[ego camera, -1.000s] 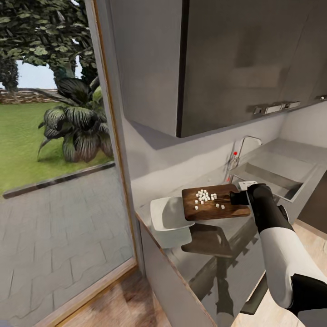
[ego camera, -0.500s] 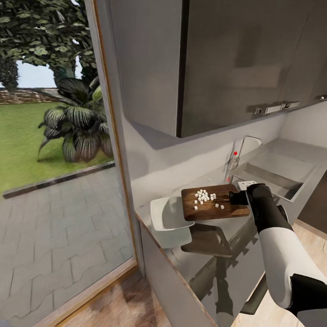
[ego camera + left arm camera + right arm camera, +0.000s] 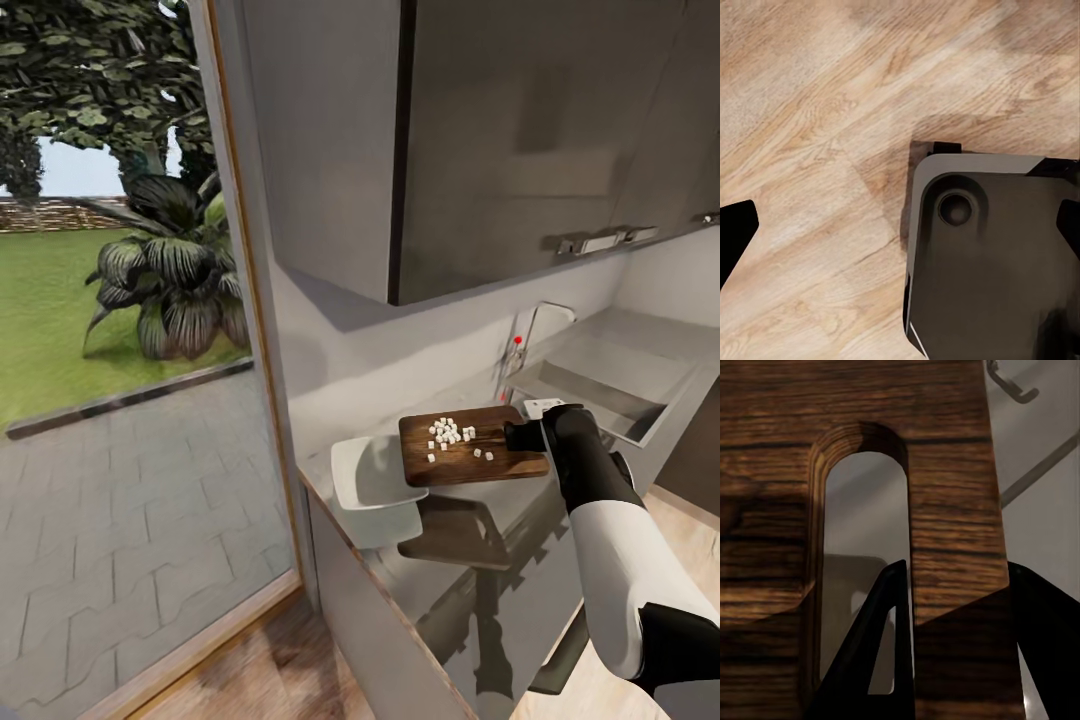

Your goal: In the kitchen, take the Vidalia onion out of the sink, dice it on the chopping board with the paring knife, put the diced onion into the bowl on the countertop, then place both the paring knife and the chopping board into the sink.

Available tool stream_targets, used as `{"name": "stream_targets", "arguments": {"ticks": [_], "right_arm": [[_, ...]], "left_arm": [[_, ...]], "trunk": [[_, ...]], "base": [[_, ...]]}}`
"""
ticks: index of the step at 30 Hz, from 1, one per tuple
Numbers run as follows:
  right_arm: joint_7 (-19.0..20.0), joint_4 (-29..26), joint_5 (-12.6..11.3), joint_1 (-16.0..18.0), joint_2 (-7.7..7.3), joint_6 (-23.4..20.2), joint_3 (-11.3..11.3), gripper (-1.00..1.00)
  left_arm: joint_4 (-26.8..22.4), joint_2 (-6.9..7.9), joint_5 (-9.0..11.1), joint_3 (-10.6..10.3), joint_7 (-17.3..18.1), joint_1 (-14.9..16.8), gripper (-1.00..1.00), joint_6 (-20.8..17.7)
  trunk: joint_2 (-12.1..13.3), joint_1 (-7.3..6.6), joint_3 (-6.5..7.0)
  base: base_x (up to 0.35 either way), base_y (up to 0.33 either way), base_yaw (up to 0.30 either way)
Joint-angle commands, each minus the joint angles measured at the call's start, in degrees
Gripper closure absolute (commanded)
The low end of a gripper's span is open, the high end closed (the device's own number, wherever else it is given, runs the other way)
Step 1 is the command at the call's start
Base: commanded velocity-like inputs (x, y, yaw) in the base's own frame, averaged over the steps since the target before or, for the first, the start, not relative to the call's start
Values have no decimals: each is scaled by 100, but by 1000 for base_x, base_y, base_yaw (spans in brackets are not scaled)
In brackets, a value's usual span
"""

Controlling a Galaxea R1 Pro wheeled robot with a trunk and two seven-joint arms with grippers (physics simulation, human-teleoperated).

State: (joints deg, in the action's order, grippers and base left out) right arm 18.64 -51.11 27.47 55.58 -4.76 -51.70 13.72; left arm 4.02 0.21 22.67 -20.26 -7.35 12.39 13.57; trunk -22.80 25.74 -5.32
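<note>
the right gripper (image 3: 527, 436) clamps the chopping board (image 3: 470, 446) by its handle end, lifted above the bench (image 3: 470, 590), diced onion (image 3: 452, 433) riding beside the empty bowl (image 3: 375, 472); tipping comes next, sink (image 3: 600, 385) beyond.

You can see the countertop (image 3: 480, 560), grey and shiny like a mirror, with a thin pale edge. The bowl (image 3: 372, 472) sits right on it near the end by the glass door. The board (image 3: 470, 446) is just beside the bowl, and one edge of it reaches over the bowl's rim. The board looks lifted off the top, and its brown shape shows in the shiny metal below. Little white onion bits (image 3: 452, 434) lie on the board. The sink (image 3: 600, 385) is set into the countertop past the board.
</note>
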Motion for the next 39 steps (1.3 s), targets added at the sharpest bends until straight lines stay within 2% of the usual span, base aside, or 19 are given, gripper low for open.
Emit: {"name": "stream_targets", "arguments": {"ticks": [1,20,24,33,34,39], "right_arm": [[52,-5,57,5,1,-16,8,100],[52,-5,57,5,6,-16,8,100],[46,-5,64,5,95,-10,8,100],[51,26,65,5,126,-7,-4,100],[45,54,61,5,130,-7,-120,100],[-169,86,57,5,167,-10,-341,100]], "left_arm": [[20,-4,35,-48,-3,9,-100,32],[20,-4,35,-48,-3,9,-100,32],[20,-4,35,-48,-3,9,-100,32],[20,-24,35,-48,-3,9,-100,32],[20,-29,35,-48,-3,9,-100,32],[20,-50,31,-48,-3,9,-100,25]], "trunk": [[-12,4,-4],[-12,4,167],[-12,4,203],[-12,4,252],[-12,4,253],[-12,4,253]], "base": [[0,0,0],[0,0,0],[0,0,0],[0,0,0],[0,0,0],[0,0,0]]}}
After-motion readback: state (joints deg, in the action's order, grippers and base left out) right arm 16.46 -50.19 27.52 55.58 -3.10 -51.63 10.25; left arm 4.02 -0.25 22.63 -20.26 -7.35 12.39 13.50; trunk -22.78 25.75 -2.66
